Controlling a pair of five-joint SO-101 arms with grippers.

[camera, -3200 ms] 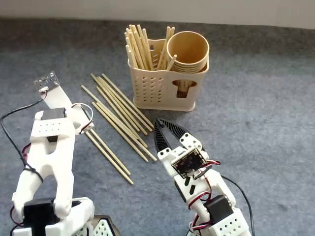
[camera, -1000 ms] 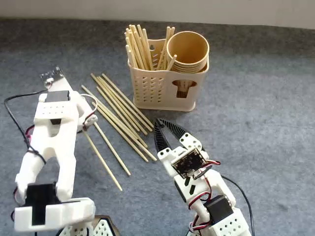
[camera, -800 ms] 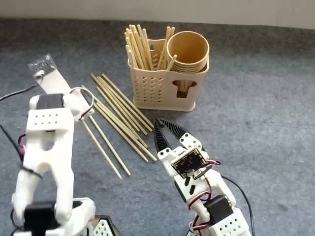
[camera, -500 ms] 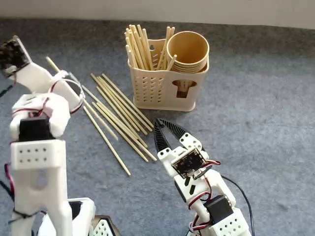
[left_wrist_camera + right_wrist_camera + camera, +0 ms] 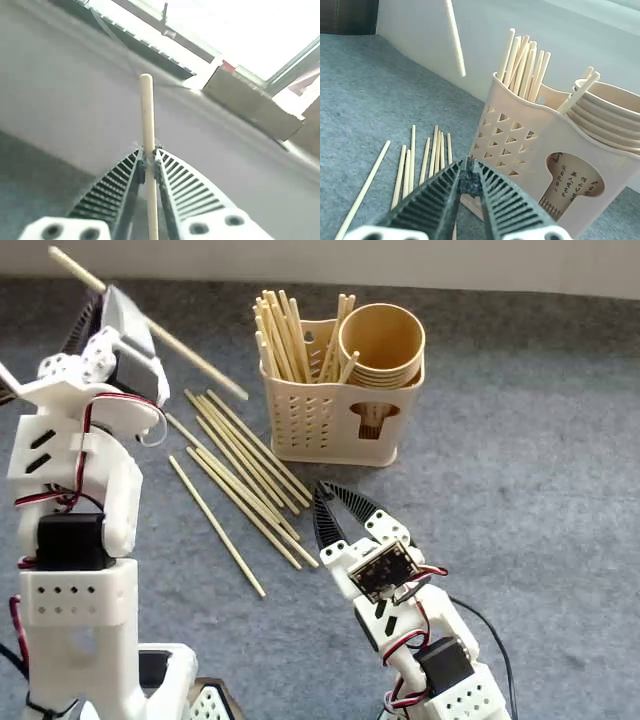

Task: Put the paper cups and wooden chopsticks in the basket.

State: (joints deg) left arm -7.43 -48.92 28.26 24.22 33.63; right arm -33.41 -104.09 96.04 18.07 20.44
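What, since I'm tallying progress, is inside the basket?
Stacked paper cups fill one side of the basket, upright chopsticks the other; the walls hide their lower parts and the floor.

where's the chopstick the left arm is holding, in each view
High view: the held chopstick slants in the air at upper left, free end toward the basket.
Left wrist view: clamped in the left gripper, sticking out past its tips.
Right wrist view: in the air beside the basket's standing chopsticks.
Landmark: the basket, in the high and right wrist views.

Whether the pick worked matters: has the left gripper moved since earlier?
Yes. The left gripper rose from the loose chopsticks to well above the basket rim, holding one chopstick.
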